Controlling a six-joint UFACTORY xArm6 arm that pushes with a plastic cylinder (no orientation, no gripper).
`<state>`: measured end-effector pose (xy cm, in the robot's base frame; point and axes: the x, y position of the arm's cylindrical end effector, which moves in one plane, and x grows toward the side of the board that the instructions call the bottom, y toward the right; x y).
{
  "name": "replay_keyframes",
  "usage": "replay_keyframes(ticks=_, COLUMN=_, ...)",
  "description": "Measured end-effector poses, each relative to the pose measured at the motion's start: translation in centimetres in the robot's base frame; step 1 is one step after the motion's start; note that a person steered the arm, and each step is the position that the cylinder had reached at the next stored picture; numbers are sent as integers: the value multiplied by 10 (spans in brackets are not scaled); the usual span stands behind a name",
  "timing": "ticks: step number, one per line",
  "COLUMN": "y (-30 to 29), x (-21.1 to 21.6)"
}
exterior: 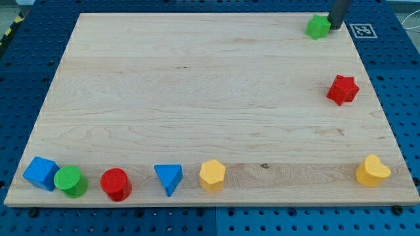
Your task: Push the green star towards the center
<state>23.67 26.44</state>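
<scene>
The green star (318, 27) lies near the top right corner of the wooden board (197, 92). My tip (335, 27) is at the star's right side, touching or almost touching it; the dark rod rises out of the view's top. The star is far from the board's middle.
A red star (343, 90) lies at the right edge. Along the view's bottom stand a blue cube (41, 173), a green cylinder (71, 181), a red cylinder (116, 184), a blue triangle (169, 177), a yellow hexagon (212, 175) and a yellow heart (372, 171). A marker tag (362, 30) sits at the top right.
</scene>
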Motion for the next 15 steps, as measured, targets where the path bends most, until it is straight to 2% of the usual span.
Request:
replay_keyframes(ticks=2, y=-14, x=16)
replay_keyframes(ticks=4, y=-26, x=71)
replay_keyframes(ticks=6, y=20, x=58)
replay_keyframes(ticks=7, y=35, x=31)
replay_keyframes(ticks=8, y=36, x=8)
replay_keyframes(ticks=10, y=17, x=-11)
replay_keyframes(ticks=13, y=-27, x=-10)
replay_keyframes(ticks=15, y=-43, x=21)
